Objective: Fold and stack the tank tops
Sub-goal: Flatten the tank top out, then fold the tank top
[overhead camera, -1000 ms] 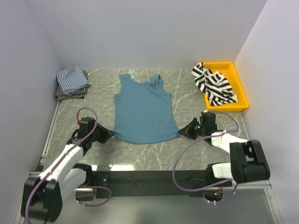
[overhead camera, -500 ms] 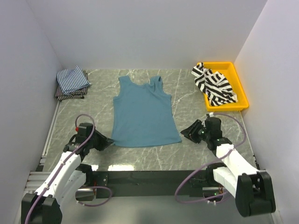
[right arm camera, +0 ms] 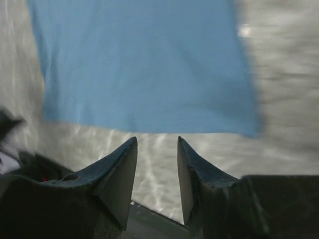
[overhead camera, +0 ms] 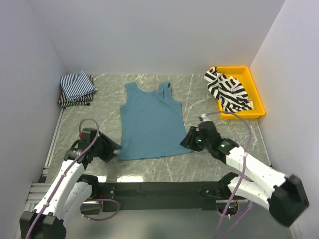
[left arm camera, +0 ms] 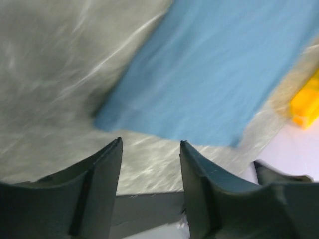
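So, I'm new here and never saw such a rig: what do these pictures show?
Two robot arms are bolted at the near edge of a table. The wide picture comes from a camera above and behind them; the other two come from each wrist, looking past its own fingers. A teal tank top lies flat in the middle, folded striped tops sit far left, a black-and-white striped top lies in a yellow tray. The left gripper and right gripper are open, holding nothing.

No text, label or number can be read in any view. The teal tank top (overhead camera: 151,122) and the yellow tray (overhead camera: 243,74) carry no legible print.
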{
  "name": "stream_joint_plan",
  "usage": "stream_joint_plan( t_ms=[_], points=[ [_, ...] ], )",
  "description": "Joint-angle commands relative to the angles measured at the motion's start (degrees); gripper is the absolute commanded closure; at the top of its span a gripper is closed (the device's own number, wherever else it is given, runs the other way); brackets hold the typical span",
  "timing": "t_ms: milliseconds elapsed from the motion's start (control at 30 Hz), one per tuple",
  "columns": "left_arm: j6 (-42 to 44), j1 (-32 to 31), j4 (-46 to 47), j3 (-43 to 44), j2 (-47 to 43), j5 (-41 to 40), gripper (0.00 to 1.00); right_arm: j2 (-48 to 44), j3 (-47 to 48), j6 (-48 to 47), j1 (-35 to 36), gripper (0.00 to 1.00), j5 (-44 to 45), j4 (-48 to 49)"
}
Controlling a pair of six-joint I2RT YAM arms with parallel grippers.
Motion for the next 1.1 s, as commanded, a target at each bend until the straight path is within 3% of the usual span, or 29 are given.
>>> stream_joint_plan(
  t_ms=[0,100,267,467,533,733,1067],
  points=[
    [3.5,0.1,-0.7,9.5,0.5,-7.7,0.44,8.5,8.9,0.6,11.1,0.56,11.6,1.0],
    [4.8,1.0,5.0,15.3,6.2,-11.3,0.44,18.4,17.1,1.0,19.9,0.57,15.2,2.7],
    [8.3,4.9,25.6,23.7,27.1,-6.0,0.52,33.5,30.7,-0.5,30.0,0.62,18.0,3.8],
    [23.4,6.4,24.1,45.3,55.9,-8.4,0.55,48.5,46.0,-1.5,34.9,0.7,17.6,4.1],
    [26.5,7.0,22.5,52.1,63.8,-3.4,0.57,52.9,50.4,-2.0,36.5,0.7,17.6,3.0],
    [32.9,6.9,15.3,64.1,72.5,-2.8,0.55,60.9,58.0,-2.7,40.2,0.69,17.6,0.8],
    [34.8,6.7,13.7,64.0,74.8,-2.3,0.59,69.4,66.9,-2.5,44.8,0.6,20.9,-5.4]
  ],
)
